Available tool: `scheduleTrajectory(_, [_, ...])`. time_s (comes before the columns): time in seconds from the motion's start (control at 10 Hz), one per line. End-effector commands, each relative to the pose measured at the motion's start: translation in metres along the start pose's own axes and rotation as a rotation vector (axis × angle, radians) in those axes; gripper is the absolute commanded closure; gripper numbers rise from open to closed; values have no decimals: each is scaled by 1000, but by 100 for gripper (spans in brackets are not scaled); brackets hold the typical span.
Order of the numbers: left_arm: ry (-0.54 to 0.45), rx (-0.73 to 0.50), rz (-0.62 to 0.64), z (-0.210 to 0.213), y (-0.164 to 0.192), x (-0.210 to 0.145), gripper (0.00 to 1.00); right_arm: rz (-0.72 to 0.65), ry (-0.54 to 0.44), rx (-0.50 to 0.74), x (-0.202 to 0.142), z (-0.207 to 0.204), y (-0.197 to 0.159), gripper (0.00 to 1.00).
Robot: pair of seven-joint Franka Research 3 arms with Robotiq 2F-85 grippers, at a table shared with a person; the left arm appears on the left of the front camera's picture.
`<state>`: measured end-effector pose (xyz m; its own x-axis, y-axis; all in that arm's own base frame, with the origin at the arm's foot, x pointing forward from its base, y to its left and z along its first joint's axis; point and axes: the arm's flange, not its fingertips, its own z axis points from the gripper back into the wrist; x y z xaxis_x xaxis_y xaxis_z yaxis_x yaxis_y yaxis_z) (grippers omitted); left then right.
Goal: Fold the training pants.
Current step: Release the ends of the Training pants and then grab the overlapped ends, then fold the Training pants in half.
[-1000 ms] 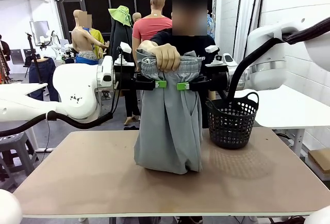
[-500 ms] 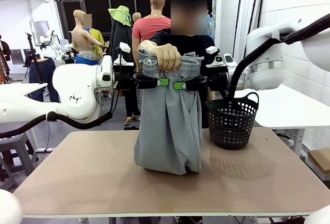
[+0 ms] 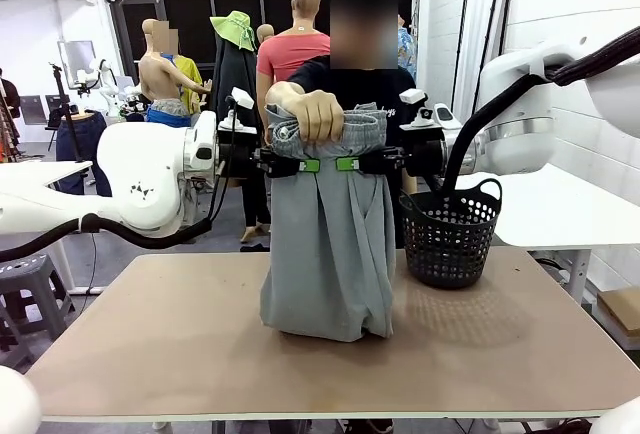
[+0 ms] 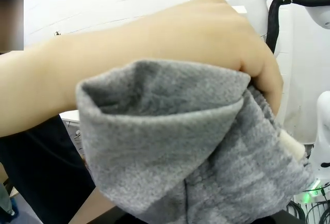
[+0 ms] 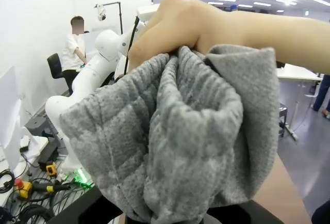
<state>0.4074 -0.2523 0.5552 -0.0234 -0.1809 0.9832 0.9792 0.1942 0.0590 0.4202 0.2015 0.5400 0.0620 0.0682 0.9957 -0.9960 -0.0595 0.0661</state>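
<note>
A hand (image 3: 322,112) holds the training pants (image 3: 330,244) up, hem resting mid-table (image 3: 180,354). The left tool (image 3: 312,165) and right tool (image 3: 345,164) straddle the waistband. I cannot tell whether they have closed.

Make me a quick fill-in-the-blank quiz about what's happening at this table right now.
The person's hand holds the training pants by the ____.
The pants' lower end rests on the ____.
The black mesh basket stands on the robot's ____ side of the pants.
The left gripper and right gripper sit just ____ the hand.
Missing: waistband, table, right, below.
</note>
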Motion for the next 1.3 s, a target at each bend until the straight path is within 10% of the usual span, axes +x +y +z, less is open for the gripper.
scheduleTrajectory(0.0, [-40, 20, 15, -1, -4, 1, 100, 18, 21, 27, 8, 3, 1, 100])
scheduleTrajectory(1.2, [-25, -11, 15, 2, -6, -3, 100, 21, 37, 11, 4, 1, 1, 100])
